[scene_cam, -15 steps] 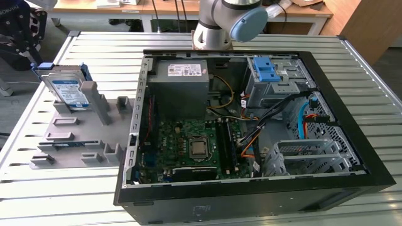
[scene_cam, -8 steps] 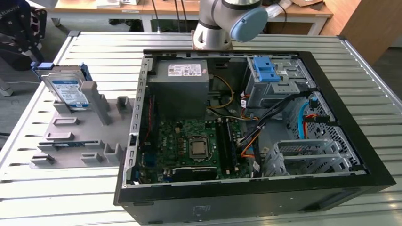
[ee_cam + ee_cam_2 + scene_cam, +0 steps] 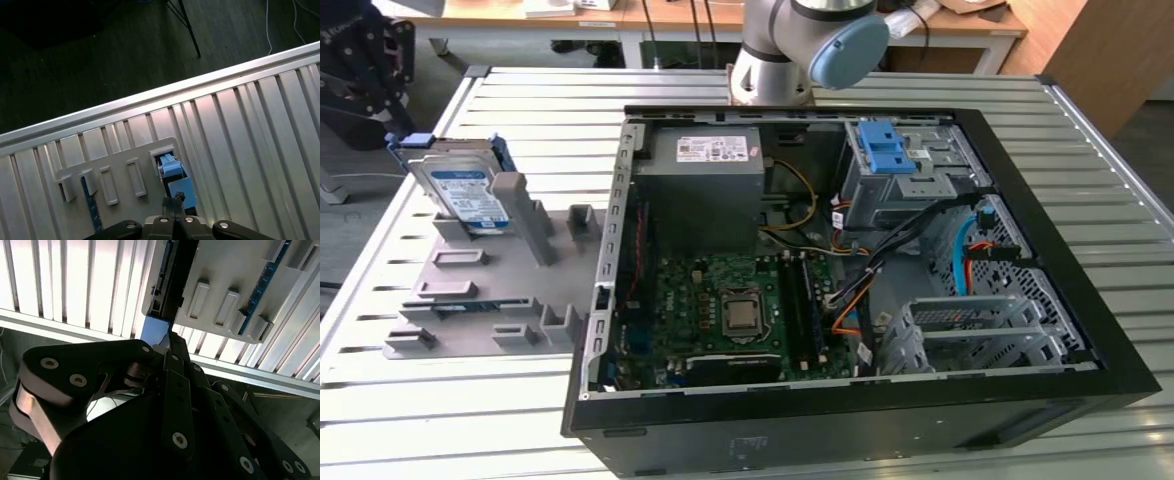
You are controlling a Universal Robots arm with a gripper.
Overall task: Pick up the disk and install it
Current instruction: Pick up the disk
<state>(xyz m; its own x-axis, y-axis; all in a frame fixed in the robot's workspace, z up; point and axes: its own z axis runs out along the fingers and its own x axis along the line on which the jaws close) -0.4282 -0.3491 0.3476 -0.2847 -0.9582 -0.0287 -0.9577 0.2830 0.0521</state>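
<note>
Step in hand: approach for the pick, disk not yet lifted. Gripper (image 3: 175,201) with jaws closed, tips together, nothing held. Disk (image 3: 464,188) upright in the grey holder (image 3: 494,290) on the bench (image 3: 400,400), straight ahead of the jaw tips and clear of them, blue carrier edge toward them. Needed for the pick, by judgement: jaws parted wider than the carrier, squared to the slot, then closed firmly. Open computer case (image 3: 854,420) untouched.

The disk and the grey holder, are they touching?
Touching. In the exterior view the disk stands upright in a slot of the grey holder, its lower edge inside it.
</note>
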